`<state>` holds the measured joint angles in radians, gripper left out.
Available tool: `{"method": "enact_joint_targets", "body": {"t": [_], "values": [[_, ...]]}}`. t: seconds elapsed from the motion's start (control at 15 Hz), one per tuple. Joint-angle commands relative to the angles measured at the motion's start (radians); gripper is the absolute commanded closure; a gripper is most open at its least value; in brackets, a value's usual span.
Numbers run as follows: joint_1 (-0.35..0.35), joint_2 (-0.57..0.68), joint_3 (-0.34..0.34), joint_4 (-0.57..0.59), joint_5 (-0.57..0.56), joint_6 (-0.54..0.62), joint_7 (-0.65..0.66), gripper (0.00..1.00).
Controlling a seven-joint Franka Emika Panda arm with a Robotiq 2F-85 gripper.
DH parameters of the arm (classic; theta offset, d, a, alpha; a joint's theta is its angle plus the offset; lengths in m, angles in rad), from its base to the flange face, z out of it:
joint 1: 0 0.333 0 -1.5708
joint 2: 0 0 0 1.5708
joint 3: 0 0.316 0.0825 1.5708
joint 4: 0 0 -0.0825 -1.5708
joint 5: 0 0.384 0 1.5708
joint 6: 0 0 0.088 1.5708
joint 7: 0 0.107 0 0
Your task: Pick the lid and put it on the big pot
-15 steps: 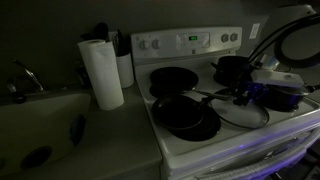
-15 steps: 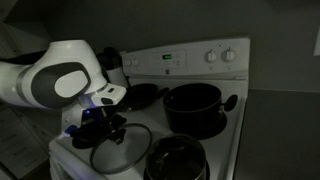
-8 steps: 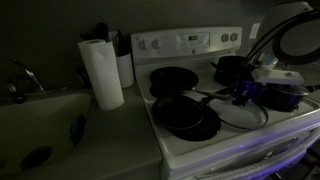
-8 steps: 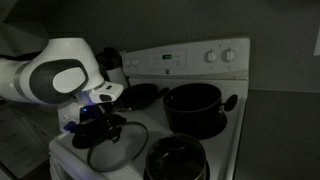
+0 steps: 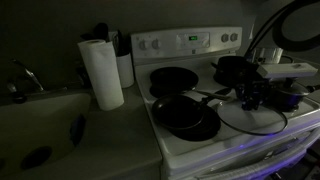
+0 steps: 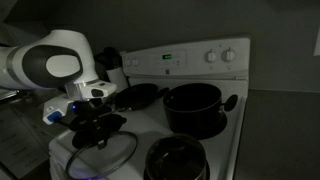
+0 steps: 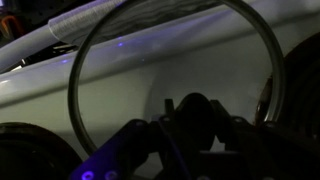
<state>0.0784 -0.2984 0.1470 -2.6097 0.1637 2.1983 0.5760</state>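
Note:
The lid point(image 5: 254, 117), clear glass with a thin metal rim, hangs a little above the stove's front middle. My gripper point(image 5: 252, 97) is shut on its dark centre knob from above. The lid point(image 6: 104, 153) and the gripper point(image 6: 100, 128) show the same hold in both exterior views. In the wrist view the glass disc point(image 7: 150, 70) fills the frame, and the knob sits between my dark fingers point(image 7: 225, 125). The big pot point(image 5: 231, 68) stands on a back burner behind the lid. It is black, straight-sided and uncovered point(image 6: 193, 106).
A black frying pan point(image 5: 186, 116) sits on the front burner beside the lid, and another dark pan point(image 5: 173, 78) is behind it. A dark pan point(image 6: 176, 160) sits in front of the big pot. A paper towel roll point(image 5: 101, 72) and a sink point(image 5: 40, 125) are beside the stove.
The gripper has risen with the lid, which was lying on the stove top and now hangs above it, nearer the front edge.

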Motion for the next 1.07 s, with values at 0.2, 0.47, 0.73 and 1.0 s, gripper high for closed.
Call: {"method": "enact_joint_targets", "body": {"t": [0.2,0.47,0.73,1.0], "values": [[-0.001,-0.048,0.026,0.069,-0.007,-0.191,0.040,0.86],[-0.005,-0.060,0.035,0.107,-0.017,-0.297,0.073,0.86],[-0.010,-0.067,0.043,0.142,-0.054,-0.380,0.114,0.86],[-0.018,-0.070,0.062,0.161,-0.151,-0.396,0.193,0.86]]}}
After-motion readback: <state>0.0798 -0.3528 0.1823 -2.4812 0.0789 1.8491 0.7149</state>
